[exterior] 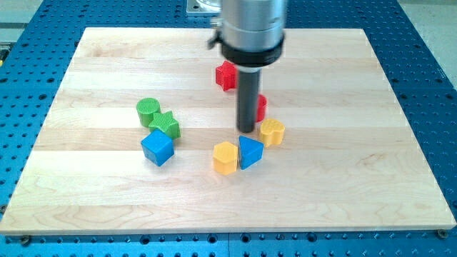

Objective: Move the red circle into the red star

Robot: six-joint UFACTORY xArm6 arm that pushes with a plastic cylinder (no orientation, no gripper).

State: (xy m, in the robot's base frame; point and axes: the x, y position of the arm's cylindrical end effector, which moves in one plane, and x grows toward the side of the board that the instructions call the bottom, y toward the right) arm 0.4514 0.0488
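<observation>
The red star lies near the view's top middle of the wooden board. The red circle sits below and right of it, mostly hidden behind my rod. My tip rests on the board just left of and below the red circle, close to it, and just above the blue triangle. The rod stands between the camera and the circle's left side.
A yellow heart-like block sits right of my tip. A yellow block touches the blue triangle's left side. At the view's left, a green circle, a green star-like block and a blue cube cluster together.
</observation>
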